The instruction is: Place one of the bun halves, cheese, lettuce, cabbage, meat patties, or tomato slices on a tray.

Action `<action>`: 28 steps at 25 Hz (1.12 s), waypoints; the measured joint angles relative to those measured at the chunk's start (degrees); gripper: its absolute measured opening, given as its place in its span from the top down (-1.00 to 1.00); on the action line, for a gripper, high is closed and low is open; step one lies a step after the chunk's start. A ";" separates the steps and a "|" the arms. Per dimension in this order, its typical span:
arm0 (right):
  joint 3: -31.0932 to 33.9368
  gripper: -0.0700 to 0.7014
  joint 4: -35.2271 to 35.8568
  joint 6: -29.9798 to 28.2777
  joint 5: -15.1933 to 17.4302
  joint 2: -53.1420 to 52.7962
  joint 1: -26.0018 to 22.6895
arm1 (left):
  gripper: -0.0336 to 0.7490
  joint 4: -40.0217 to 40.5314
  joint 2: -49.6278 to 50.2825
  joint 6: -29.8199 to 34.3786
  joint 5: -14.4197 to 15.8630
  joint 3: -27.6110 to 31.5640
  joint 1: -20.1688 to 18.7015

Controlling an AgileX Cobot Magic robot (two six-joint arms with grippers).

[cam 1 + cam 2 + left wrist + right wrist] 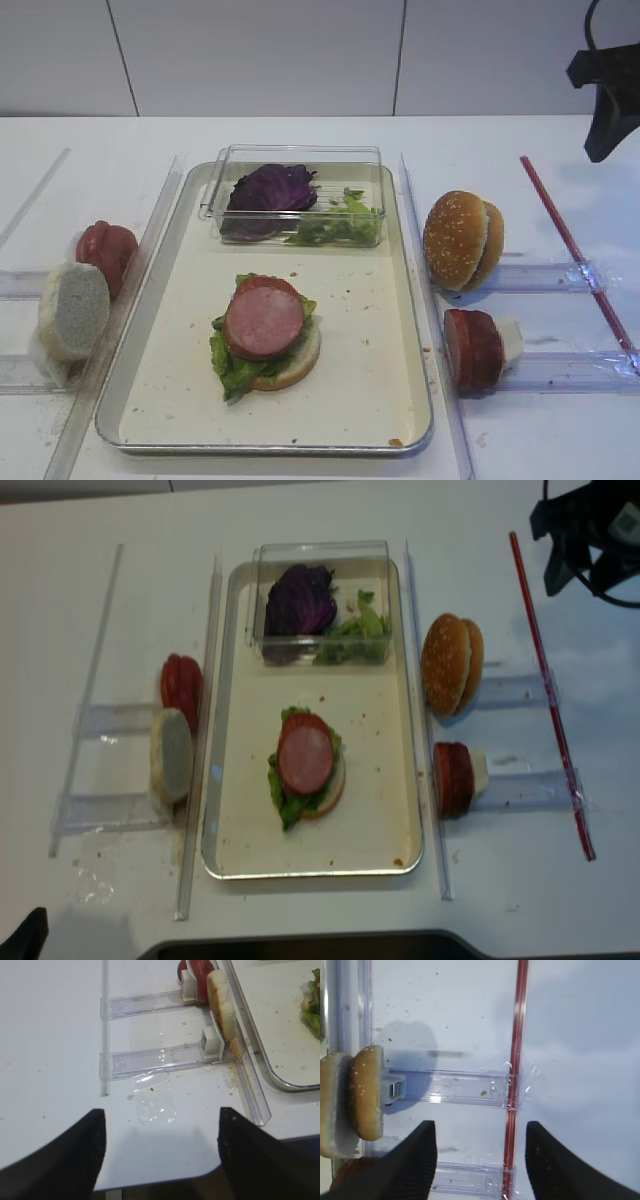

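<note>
Tray [410,330]: bun base, lettuce, tomato, meat patty [264,322] stacked.
Left to add: sesame bun top [455,240], right rack.
Right gripper [480,1160]: spread wide, empty.
Left gripper [161,1160]: agape, empty.

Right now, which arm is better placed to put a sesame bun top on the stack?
Probably right. The sesame bun halves stand on the tray's right side, and the open right hand hovers beside them. The left hand is open over bare table at the near left corner.
</note>
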 joint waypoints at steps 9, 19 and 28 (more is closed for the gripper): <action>0.00 -0.27 -1.37 -0.28 0.42 -7.01 -1.01 | -0.21 0.00 0.00 0.00 0.00 0.00 0.00; 0.00 -0.27 -1.50 -0.54 1.02 -16.32 -1.01 | -0.21 0.00 0.00 0.00 0.00 0.00 0.00; 0.00 -0.27 -1.52 -0.71 1.69 -25.30 -1.01 | -0.21 0.00 0.00 0.00 0.00 0.00 0.00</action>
